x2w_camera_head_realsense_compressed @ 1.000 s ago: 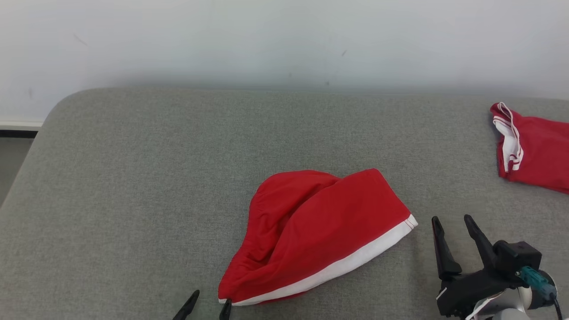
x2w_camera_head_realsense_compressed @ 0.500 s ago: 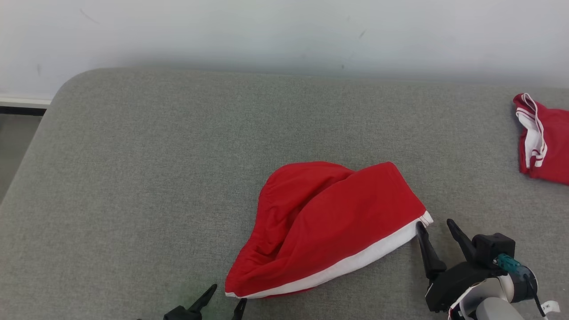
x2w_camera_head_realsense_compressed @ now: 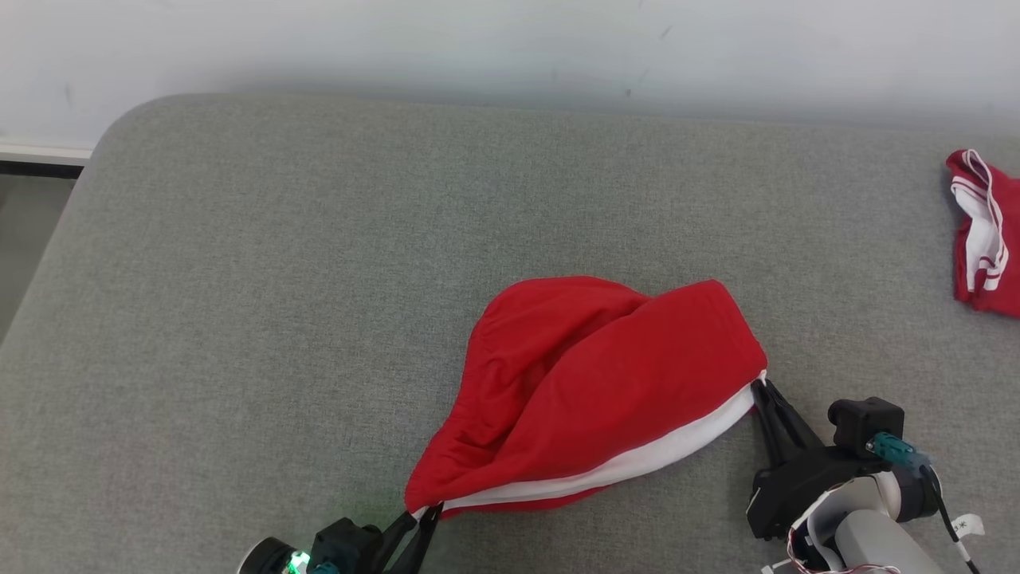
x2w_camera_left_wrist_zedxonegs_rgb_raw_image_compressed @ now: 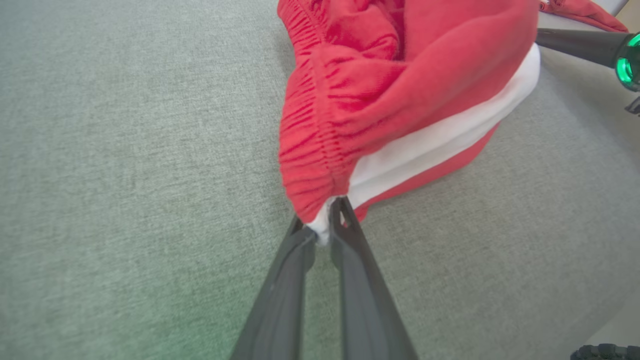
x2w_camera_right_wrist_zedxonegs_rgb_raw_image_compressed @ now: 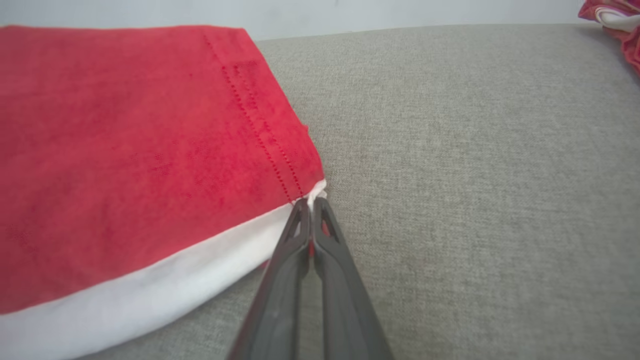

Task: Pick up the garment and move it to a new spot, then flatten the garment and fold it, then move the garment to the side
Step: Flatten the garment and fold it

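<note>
garment (x2w_camera_head_realsense_compressed: 606, 391): red, white hem band | bunched, folded over | mid grey surface, near edge

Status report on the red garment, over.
Left gripper shut on red garment, near corner. Right gripper shut on its white-trimmed corner. Other red cloth lies apart, far right, no obstruction.

Red garment (x2w_camera_head_realsense_compressed: 590, 383) with white band; grey surface (x2w_camera_head_realsense_compressed: 279, 279); dark grippers.

The garment (x2w_camera_head_realsense_compressed: 590, 383) lies on the counter (x2w_camera_head_realsense_compressed: 279, 279), near its front. A second garment (x2w_camera_head_realsense_compressed: 984, 231) lies far right, well apart.
</note>
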Motion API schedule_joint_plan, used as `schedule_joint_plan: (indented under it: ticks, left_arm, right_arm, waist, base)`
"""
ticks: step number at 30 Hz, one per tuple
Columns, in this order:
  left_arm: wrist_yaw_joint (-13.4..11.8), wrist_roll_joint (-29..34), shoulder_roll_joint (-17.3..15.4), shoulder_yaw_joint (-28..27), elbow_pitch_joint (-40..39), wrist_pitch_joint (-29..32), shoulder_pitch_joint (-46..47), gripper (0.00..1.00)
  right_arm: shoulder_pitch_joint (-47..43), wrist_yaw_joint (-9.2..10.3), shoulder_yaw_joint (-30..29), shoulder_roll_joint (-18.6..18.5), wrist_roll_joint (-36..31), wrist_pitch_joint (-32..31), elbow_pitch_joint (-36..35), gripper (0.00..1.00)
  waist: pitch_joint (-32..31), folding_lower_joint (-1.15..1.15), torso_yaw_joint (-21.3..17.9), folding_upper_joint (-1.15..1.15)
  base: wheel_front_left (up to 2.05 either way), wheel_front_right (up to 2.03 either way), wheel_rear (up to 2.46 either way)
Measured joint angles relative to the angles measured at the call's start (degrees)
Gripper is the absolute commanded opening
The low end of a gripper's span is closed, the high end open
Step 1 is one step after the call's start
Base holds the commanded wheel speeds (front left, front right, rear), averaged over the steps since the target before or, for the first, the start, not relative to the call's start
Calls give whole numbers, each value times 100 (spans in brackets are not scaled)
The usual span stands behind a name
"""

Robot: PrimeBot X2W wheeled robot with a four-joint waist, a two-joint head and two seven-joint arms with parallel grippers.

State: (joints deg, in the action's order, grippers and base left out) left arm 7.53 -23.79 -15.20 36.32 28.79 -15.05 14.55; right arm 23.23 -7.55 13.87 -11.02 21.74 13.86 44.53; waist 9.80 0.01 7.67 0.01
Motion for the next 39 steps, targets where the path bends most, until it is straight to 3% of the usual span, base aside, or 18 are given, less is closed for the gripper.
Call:
schedule_joint_plan:
  ticks: [6, 11, 20, 27, 34, 39]
  left_arm:
    - [0, -31, 69, -126, -308, 0, -152, 0]
    - [0, -16, 56, -469, -702, 0, -326, 0]
    - [1, -68, -448, -424, -1234, 25, 478, 0]
    - [2, -882, -1126, 155, -1539, 851, 2905, 0]
    - [1, -1950, -1391, 243, -1274, 1525, 5268, 0]
    - [2, -2291, -1457, 420, -765, 1958, 6801, 0]
  right_arm:
    - [-209, 0, 56, -49, 74, 104, -231, 0]
    - [-529, 0, -24, -87, 88, 111, -918, 0]
    - [-70, 0, -23, -138, 345, 68, -1731, 0]
    - [1720, 0, -70, -286, 594, -480, -1864, 0]
    - [4024, 0, -222, -272, 720, -1022, -1555, 0]
    - [5646, 0, -417, -277, 751, -1391, -1061, 0]
  waist:
    - [-135, -1, -16, 0]
    - [-273, -2, -86, -1]
    - [-358, -1, -335, -1]
    - [40, -1, -427, 0]
    - [774, 0, -525, 0]
    - [1375, 1, -618, 0]
  base:
    - [0, 0, 0]
    - [0, 0, 0]
    - [0, 0, 0]
    - [0, 0, 0]
    - [0, 0, 0]
    - [0, 0, 0]
